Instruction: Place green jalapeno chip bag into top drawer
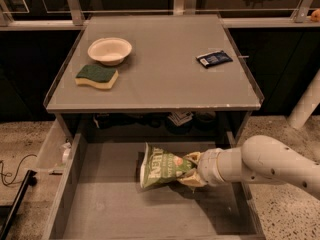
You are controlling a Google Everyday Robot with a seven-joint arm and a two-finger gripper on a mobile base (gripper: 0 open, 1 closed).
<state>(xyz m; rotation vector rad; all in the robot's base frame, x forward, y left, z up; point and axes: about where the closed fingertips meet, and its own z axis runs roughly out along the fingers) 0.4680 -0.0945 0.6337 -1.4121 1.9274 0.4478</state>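
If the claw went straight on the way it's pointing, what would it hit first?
Probably the top drawer's floor: the claw, loosening on the green jalapeno chip bag, points down and left toward it.
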